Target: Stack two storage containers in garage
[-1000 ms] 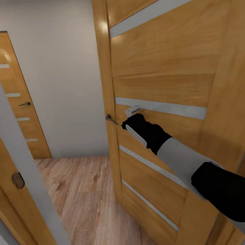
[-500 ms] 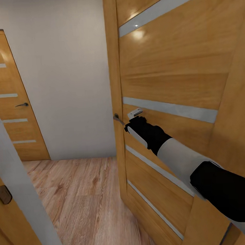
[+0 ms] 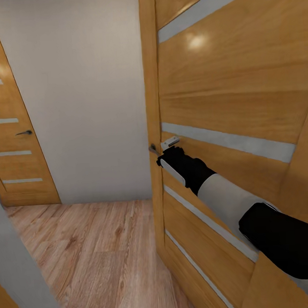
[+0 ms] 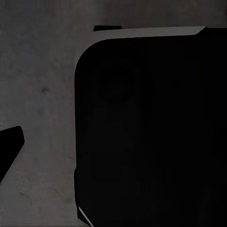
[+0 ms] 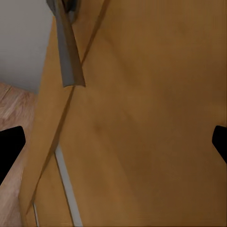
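Head view: right gripper (image 3: 168, 149) up against open wooden door (image 3: 232, 99) by its handle (image 3: 153, 149), jaw state unclear, no bins here, wood floor (image 3: 91, 249); right wrist: fingertips (image 5: 9, 146) spread wide, door face between.

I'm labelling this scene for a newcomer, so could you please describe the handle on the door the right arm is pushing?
Start at the big open wooden door on the right. At its near edge, beside the right gripper, a small dark lever handle sticks out. Unlike the handle on the closed door far left, it is seen almost end-on.
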Controlling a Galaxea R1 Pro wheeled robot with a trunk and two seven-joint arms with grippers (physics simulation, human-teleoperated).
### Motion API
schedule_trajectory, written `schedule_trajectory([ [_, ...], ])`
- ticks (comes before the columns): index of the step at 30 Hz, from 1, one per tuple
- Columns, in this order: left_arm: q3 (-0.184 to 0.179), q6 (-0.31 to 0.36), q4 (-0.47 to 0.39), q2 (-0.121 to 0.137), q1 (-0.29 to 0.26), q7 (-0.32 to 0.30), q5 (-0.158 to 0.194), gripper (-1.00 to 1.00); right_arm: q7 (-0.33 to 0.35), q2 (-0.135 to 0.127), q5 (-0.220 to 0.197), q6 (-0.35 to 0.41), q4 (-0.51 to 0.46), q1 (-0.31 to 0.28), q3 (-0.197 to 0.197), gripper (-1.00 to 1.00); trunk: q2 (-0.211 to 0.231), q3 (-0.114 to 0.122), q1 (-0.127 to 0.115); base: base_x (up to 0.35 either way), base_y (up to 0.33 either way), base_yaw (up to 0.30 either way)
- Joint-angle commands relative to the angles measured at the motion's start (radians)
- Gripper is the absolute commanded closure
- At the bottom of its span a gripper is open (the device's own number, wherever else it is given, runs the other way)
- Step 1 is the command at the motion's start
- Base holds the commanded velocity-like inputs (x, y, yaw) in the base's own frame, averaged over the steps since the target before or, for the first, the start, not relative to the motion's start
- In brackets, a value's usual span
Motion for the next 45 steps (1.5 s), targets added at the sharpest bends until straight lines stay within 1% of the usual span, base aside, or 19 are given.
schedule_trajectory([
  [1, 0.001, -0.003, 0.000, 0.000, 0.000, 0.000, 0.002, -1.00, -0.012, 0.000, 0.010, 0.007, 0.000, -0.001, 0.004, -1.00, 0.000, -0.001, 0.001, 0.318, 0.000, 0.000],
  [8, 0.001, -0.003, 0.000, 0.000, 0.000, 0.000, 0.001, -1.00, -0.012, 0.000, 0.010, 0.007, 0.001, -0.001, 0.004, -1.00, 0.000, -0.001, 0.001, 0.309, 0.000, 0.000],
  [17, 0.002, -0.003, 0.000, 0.000, 0.000, 0.000, 0.001, -1.00, -0.012, 0.000, 0.012, 0.007, 0.003, -0.001, 0.004, -1.00, 0.000, -0.001, 0.001, 0.049, 0.000, 0.000],
  [20, 0.002, -0.003, 0.000, 0.000, 0.000, 0.000, 0.002, -1.00, -0.013, 0.000, 0.012, 0.000, 0.035, -0.001, 0.004, -1.00, 0.000, -0.001, 0.001, 0.030, 0.000, 0.000],
  [24, 0.001, -0.003, 0.000, 0.000, 0.000, 0.000, 0.003, -1.00, -0.013, 0.000, 0.013, -0.040, 0.094, -0.001, 0.004, -1.00, 0.000, -0.001, 0.001, 0.188, 0.000, 0.000],
  [32, 0.002, -0.003, 0.000, 0.000, 0.000, 0.000, 0.002, -1.00, -0.013, 0.000, 0.013, -0.052, 0.107, -0.001, 0.004, -1.00, 0.000, -0.001, 0.001, 0.274, 0.000, 0.000],
  [45, 0.002, -0.003, 0.000, 0.000, 0.000, 0.000, 0.002, -1.00, -0.013, 0.000, 0.013, -0.053, 0.108, -0.001, 0.004, -1.00, 0.000, -0.001, 0.001, 0.010, 0.000, 0.000],
])
